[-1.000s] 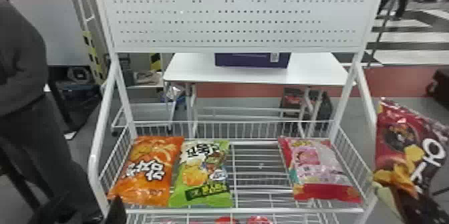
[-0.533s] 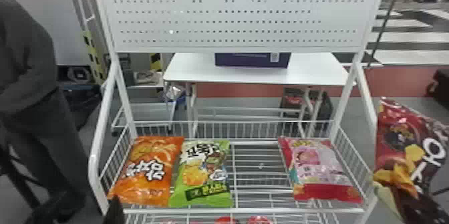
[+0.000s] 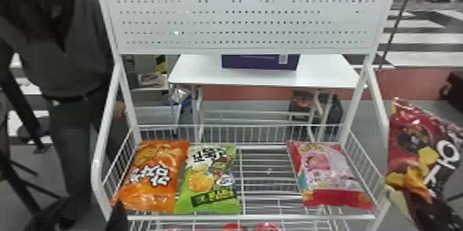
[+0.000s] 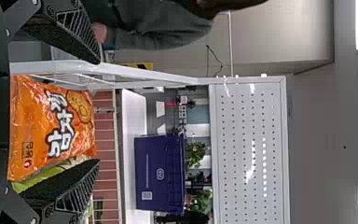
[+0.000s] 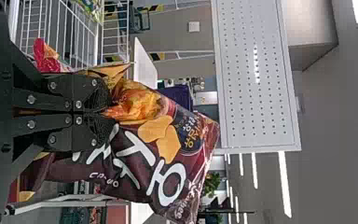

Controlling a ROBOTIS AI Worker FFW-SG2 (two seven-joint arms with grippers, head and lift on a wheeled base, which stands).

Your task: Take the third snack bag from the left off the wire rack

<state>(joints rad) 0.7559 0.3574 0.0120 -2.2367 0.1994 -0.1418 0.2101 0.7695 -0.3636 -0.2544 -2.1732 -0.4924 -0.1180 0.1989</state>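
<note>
The left gripper (image 4: 98, 112) sits low by the rack's front left corner, its two flat black fingers spread wide with nothing between them. Straight ahead of those jaws lies the orange crinkled-foil snack bag (image 3: 151, 175), and just beside it the lime-green foil snack bag (image 3: 208, 178). Next the white wire rack (image 3: 292, 217) shows a bare stretch of shelf, then the pink-and-red snack bag (image 3: 327, 175). That makes three bags on this shelf and one in the air (red shapes on the shelf below are too cut off to count). The dark maroon snack bag with white lettering (image 3: 423, 158), which I take to be the task's third bag, is off the rack, beyond its right side. The right gripper (image 5: 105, 114) has its fingers clamped on the bag's lower end, and the long axis rises roughly upright from those jaws. The rack lies to their left, so any further carry probably wants to stay away from that side rail.
</note>
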